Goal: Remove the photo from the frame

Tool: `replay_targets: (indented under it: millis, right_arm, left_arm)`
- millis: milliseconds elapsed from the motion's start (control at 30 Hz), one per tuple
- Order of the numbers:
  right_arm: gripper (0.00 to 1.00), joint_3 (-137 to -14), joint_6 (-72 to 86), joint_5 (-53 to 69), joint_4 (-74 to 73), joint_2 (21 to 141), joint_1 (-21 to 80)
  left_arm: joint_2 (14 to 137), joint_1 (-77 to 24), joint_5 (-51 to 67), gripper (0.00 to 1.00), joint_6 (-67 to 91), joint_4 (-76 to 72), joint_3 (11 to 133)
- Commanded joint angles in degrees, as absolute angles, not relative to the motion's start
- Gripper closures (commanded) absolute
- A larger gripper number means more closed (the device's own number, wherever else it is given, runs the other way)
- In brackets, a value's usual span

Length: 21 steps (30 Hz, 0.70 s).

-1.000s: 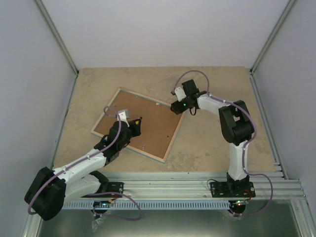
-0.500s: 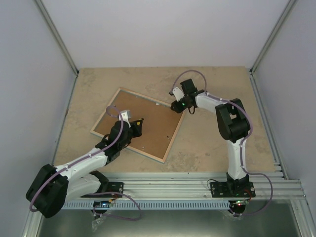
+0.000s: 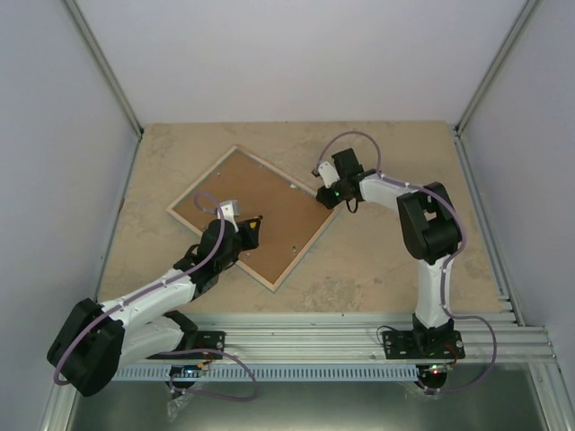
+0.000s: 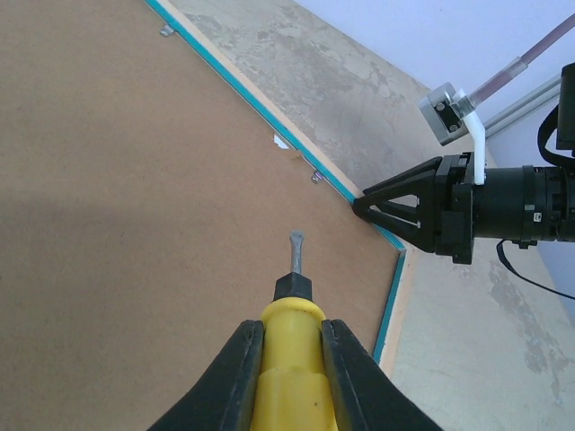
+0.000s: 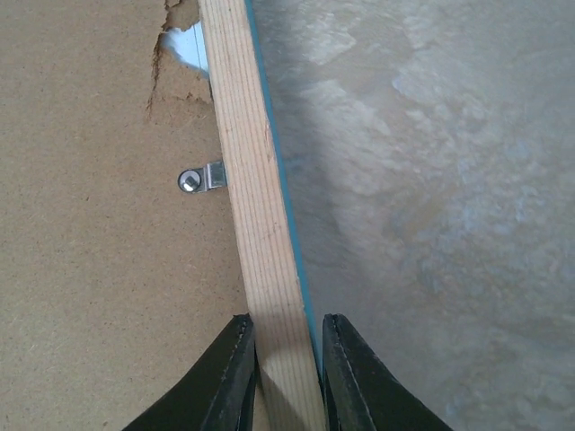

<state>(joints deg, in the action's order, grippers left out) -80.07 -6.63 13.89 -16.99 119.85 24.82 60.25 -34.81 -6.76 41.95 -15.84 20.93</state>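
The frame (image 3: 304, 249) lies face down on the table, its pale wood rim (image 5: 247, 180) and turquoise edge (image 4: 388, 305) showing around the brown backing board (image 3: 260, 193). The photo is hidden under that board. My right gripper (image 5: 286, 321) is shut on the frame's rim at its right corner (image 3: 325, 199), one finger on each side of the wood. My left gripper (image 4: 289, 328) is shut on a yellow-handled screwdriver (image 4: 292, 359). The screwdriver's metal tip (image 4: 296, 242) hovers over the middle of the backing board (image 4: 135, 197), short of the right gripper (image 4: 368, 205).
Small metal clips (image 5: 199, 178) hold the board along the rim, with others seen from the left wrist (image 4: 316, 176). The board is torn near one clip, and a bit of white (image 5: 187, 45) shows there. Grey walls (image 3: 54, 135) close in the beige table (image 3: 386, 260).
My right gripper has closed on the frame's rim, and the frame has swung round on the table, its far corner moving up and back. The left arm has held nearly still.
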Motion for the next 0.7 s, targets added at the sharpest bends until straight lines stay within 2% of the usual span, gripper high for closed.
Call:
replay_targets:
  millis: [0,133,667]
  right_arm:
    - [0.95,-76.0,-1.5,9.0,-18.6,117.6,24.4]
    - [0.99,-72.0,3.5,5.4,-18.5,114.5,24.4]
    - [0.98,-50.0,24.2,3.2,-11.9,95.2,25.4]
  left_arm:
    - [59.8,-34.5,-5.5,1.0,41.1,-17.9,22.5]
    - [60.3,-34.5,-4.5,1.0,41.0,-18.3,22.6]
    - [66.4,-34.5,3.8,1.0,41.5,-21.9,24.3]
